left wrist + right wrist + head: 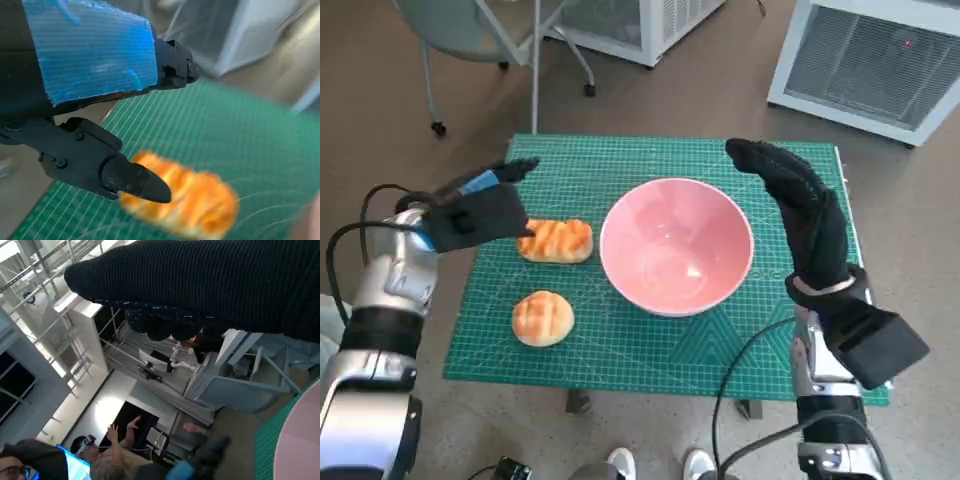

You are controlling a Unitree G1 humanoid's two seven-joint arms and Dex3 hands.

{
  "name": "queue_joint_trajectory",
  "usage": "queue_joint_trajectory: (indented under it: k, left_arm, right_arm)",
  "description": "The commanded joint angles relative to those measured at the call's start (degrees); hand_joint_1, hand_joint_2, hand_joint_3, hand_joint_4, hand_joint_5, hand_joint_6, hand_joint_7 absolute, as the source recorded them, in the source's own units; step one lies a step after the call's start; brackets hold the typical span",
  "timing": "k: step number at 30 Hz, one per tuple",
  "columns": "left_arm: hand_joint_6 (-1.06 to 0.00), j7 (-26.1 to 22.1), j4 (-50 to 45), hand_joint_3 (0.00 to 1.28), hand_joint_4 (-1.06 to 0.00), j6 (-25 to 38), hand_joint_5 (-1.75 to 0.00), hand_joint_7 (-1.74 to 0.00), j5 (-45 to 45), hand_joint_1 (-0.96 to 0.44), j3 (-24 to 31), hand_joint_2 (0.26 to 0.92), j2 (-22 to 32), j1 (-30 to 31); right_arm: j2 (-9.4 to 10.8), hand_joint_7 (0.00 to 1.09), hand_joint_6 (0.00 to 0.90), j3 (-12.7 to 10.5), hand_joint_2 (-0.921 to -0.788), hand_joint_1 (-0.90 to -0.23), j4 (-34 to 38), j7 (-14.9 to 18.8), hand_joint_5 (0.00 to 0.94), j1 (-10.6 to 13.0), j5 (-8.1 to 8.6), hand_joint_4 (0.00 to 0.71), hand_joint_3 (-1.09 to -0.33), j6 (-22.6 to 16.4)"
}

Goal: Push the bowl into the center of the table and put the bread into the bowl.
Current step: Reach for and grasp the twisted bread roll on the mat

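You see the glossy pink round bowl (677,245) sitting near the middle of the worktop's green gridded cutting mat (620,345). Your gloved right hand (798,205) hovers just beside the bowl's rim, fingers extended, holding nothing. Your blue-taped left hand (480,212) is spread and empty, right next to the oblong golden striped bread loaf (555,241). A round golden bun (542,318) lies nearer the mat's front edge.

The bowl (677,246) stands on the cutting mat (620,340) near the worktop's middle. Left of the bowl lies a striped bread roll (556,241); a round bun (542,318) lies nearer the robot, also left of the bowl.
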Motion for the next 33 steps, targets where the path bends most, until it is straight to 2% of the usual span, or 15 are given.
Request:
queue_joint_trajectory:
  k: [1, 12, 23, 33]
  left_arm:
    - [-0.23, -0.74, 4.03, 0.0, 0.0, 0.43, 0.0, -0.01, 1.58, -0.3, -2.56, 0.794, -1.12, -3.41]
    - [-0.22, 0.73, 9.78, 0.0, -0.01, -2.47, 0.0, 0.0, 2.25, -0.3, -5.71, 0.789, -3.37, -4.17]
    - [-0.22, 5.83, 13.82, 0.0, -0.06, -3.76, -0.01, 0.0, 4.69, -0.29, -9.26, 0.774, -6.59, -3.81]
    - [-0.28, 12.2, 16.46, 0.01, -0.19, -5.78, -0.03, -0.02, 6.24, -0.25, -11.37, 0.794, -8.83, -2.61]
  right_arm:
    - [0.02, 0.51, -0.001, 0.14, -0.921, -0.732, 1.82, 0.66, 0.001, -0.12, 0.26, 0.153, -0.758, -0.19]
    - [-0.12, 0.48, -0.001, 0.01, -0.921, -0.721, 3.03, 0.88, 0.001, -0.32, 0.29, 0.153, -0.758, -0.65]
    - [-0.2, 0.47, -0.001, 0.02, -0.921, -0.718, 3.51, 0.83, 0.001, -0.4, 0.11, 0.154, -0.758, -0.61]
    - [-0.2, 0.46, -0.001, 0.14, -0.921, -0.718, 2.92, 0.81, 0.001, -0.15, 0.1, 0.154, -0.756, -0.36]
